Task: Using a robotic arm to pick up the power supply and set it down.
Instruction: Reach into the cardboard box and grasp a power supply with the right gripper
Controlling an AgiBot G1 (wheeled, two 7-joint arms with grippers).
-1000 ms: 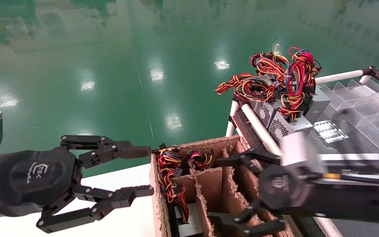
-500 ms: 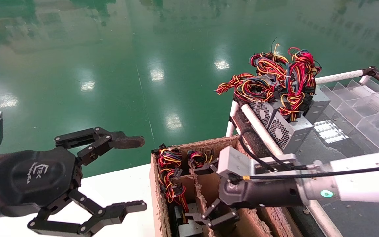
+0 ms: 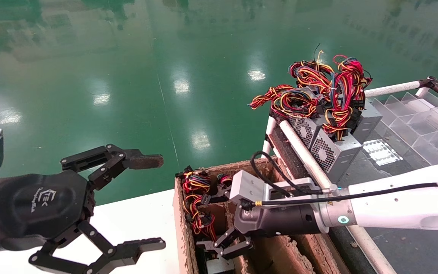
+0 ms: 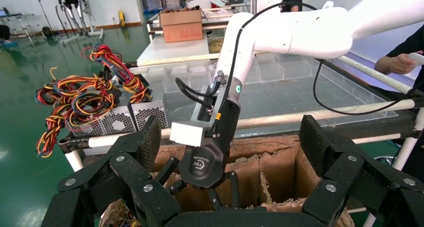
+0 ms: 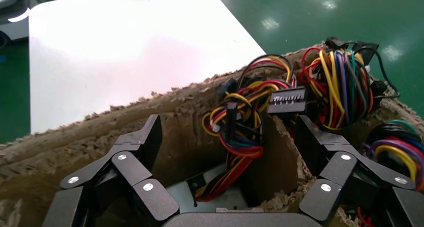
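Over the power supply (image 3: 219, 264), right gripper (image 3: 224, 243) spread.

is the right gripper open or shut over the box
Open. The right gripper has its fingers spread apart above the power supply down in the cardboard box, not yet gripping it.

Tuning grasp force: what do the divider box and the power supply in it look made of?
Divider box: brown corrugated cardboard, matte, going by its frayed, fuzzy torn edges. Power supply: likely bare grey sheet metal with a dull sheen; only a sliver shows under its wires. The right gripper hangs open over that compartment; the left gripper is open beside the box.
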